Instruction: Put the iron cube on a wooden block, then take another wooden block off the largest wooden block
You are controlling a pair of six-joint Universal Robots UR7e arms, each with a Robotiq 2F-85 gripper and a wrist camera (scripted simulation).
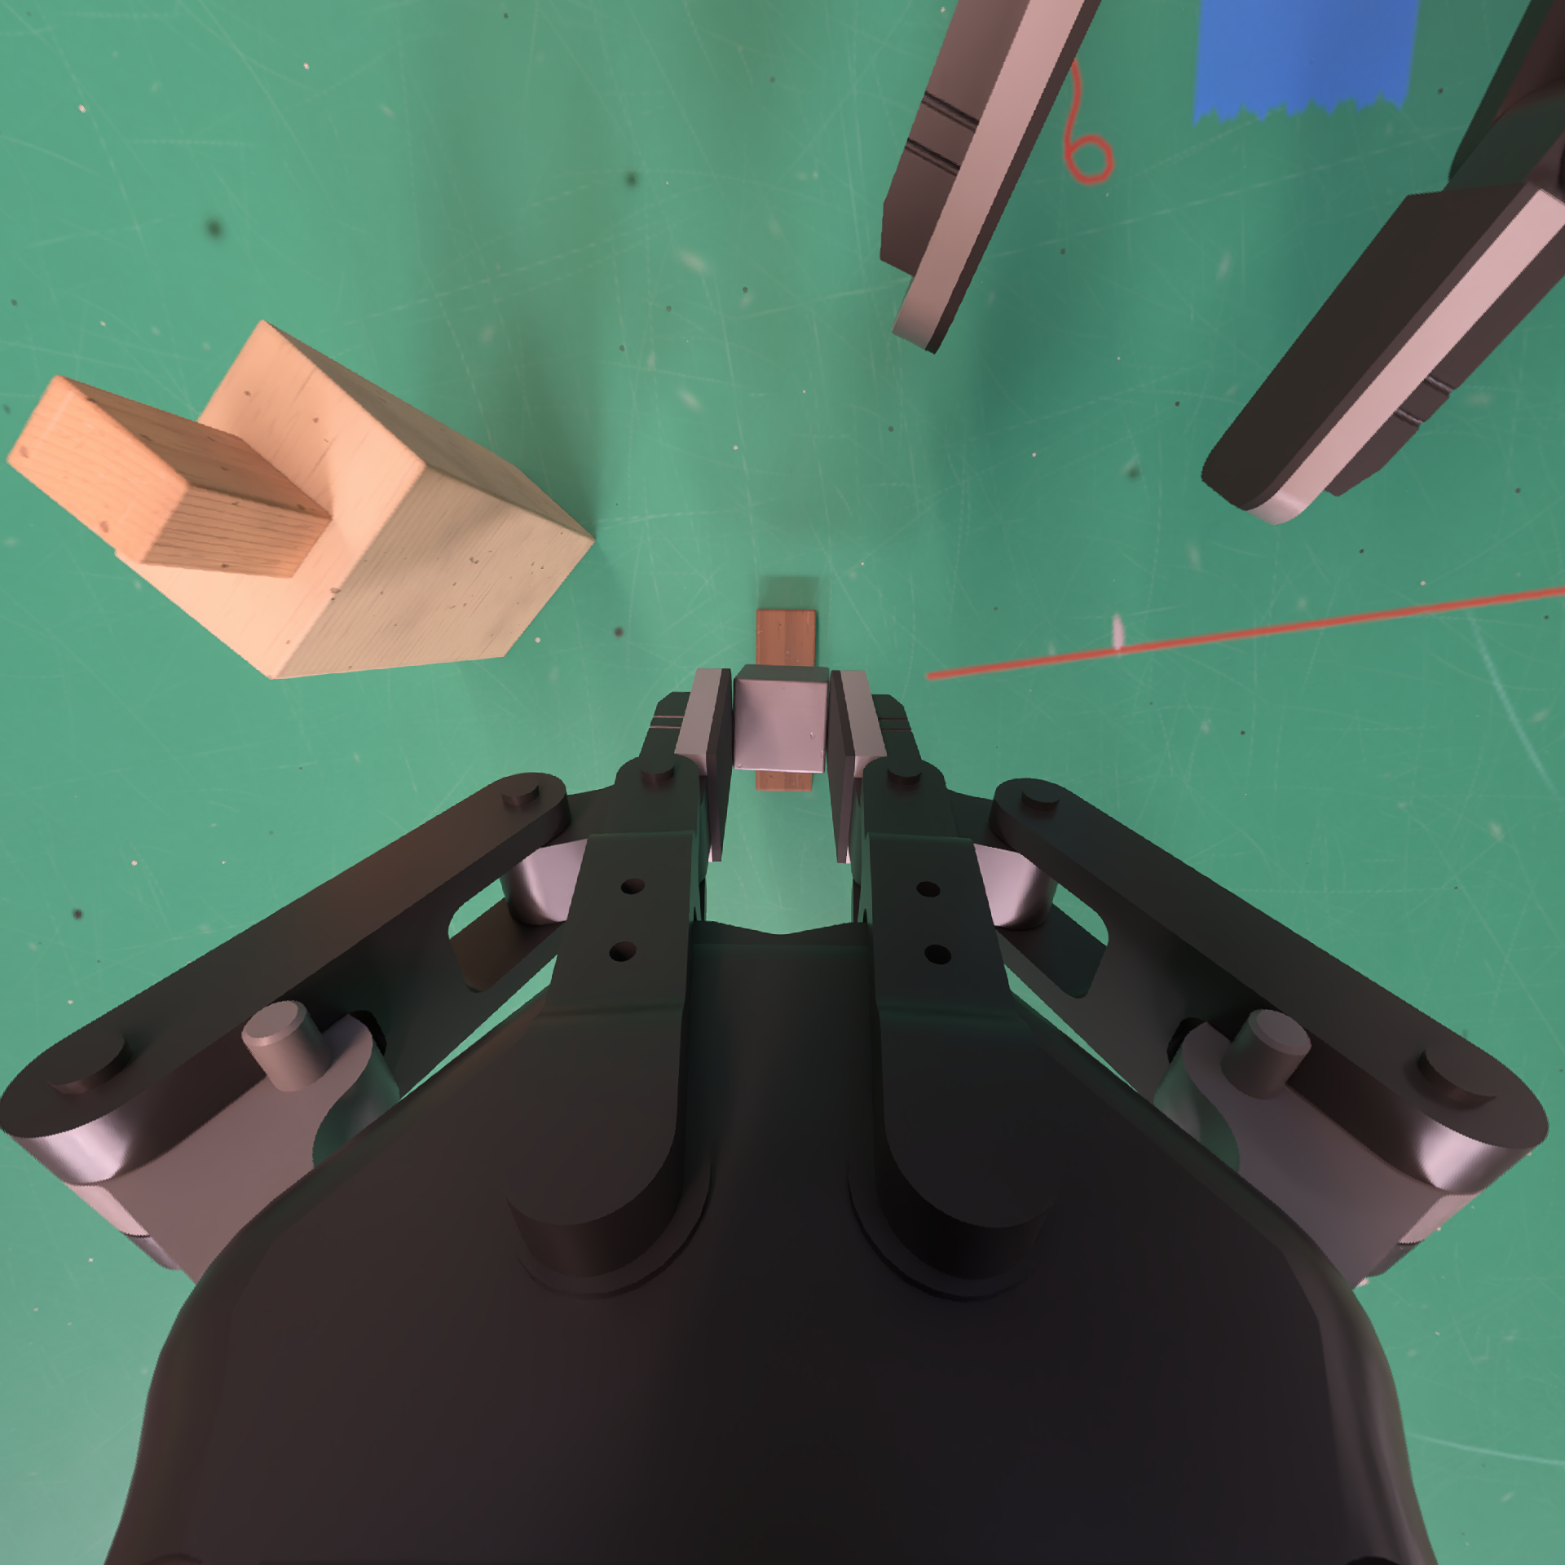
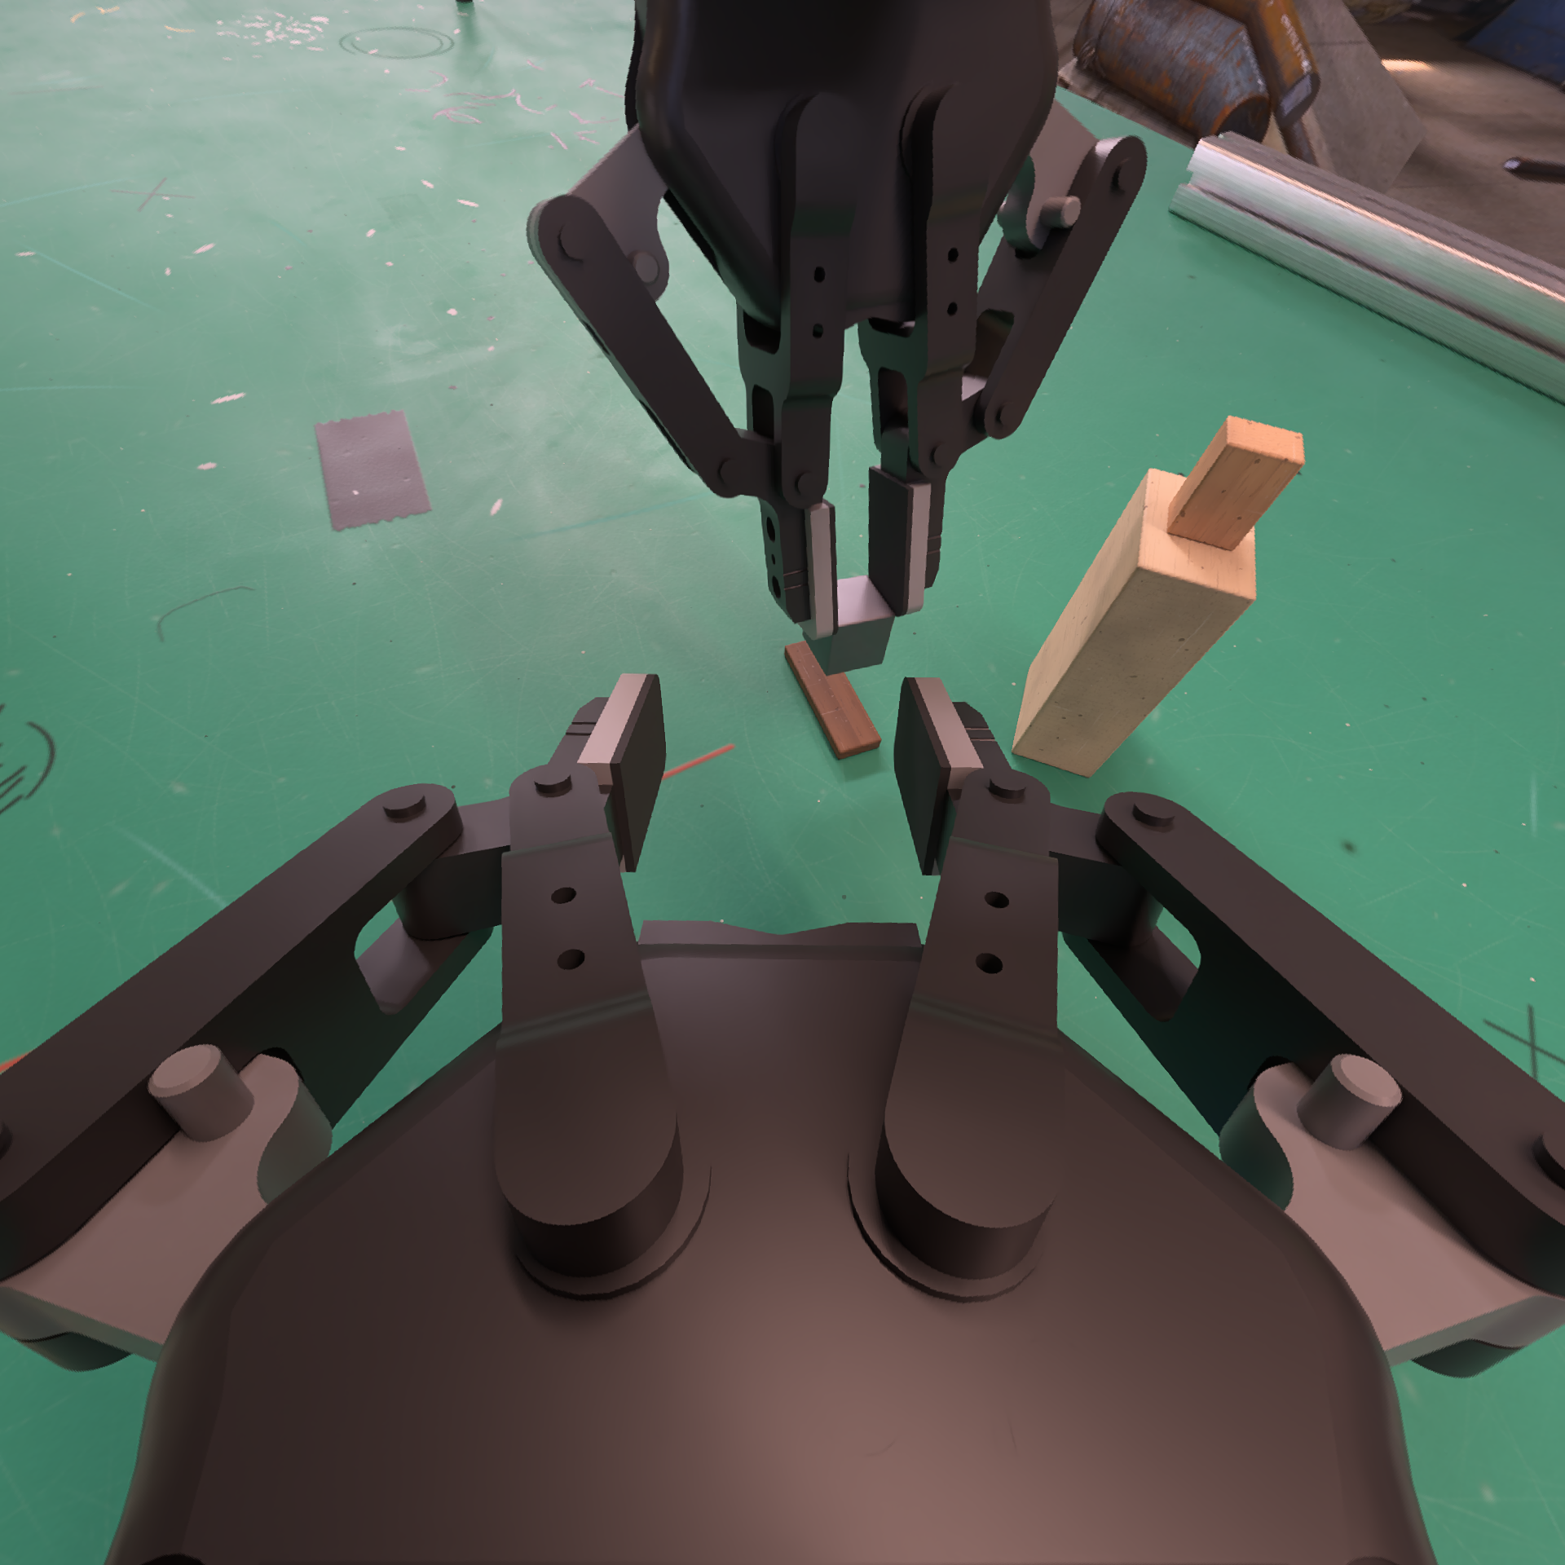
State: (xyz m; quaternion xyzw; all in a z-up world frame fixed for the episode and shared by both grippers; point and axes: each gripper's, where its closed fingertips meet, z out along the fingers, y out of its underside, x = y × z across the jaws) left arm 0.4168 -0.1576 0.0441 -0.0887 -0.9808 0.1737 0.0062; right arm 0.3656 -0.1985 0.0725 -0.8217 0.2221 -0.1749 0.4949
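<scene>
My left gripper (image 1: 781, 682) is shut on the grey iron cube (image 1: 779, 720) and holds it over the middle of a thin brown wooden slab (image 1: 786, 635) lying flat on the green mat. I cannot tell whether the cube touches the slab. The right wrist view shows the same cube (image 2: 864, 622), slab (image 2: 834, 707) and left gripper (image 2: 859, 614). The largest pale wooden block (image 1: 381, 525) stands upright with a smaller orange wooden block (image 1: 169, 483) on top; both show in the right wrist view (image 2: 1135, 627), (image 2: 1232, 483). My right gripper (image 2: 779, 703) is open and empty, close in front of the slab.
The right gripper (image 1: 1092, 415) hangs above the mat in front of the slab. Blue tape (image 1: 1304, 59) and a red line (image 1: 1270, 631) mark the mat. A grey tape patch (image 2: 373, 470) lies left. A metal rail (image 2: 1372, 246) edges the mat at back right.
</scene>
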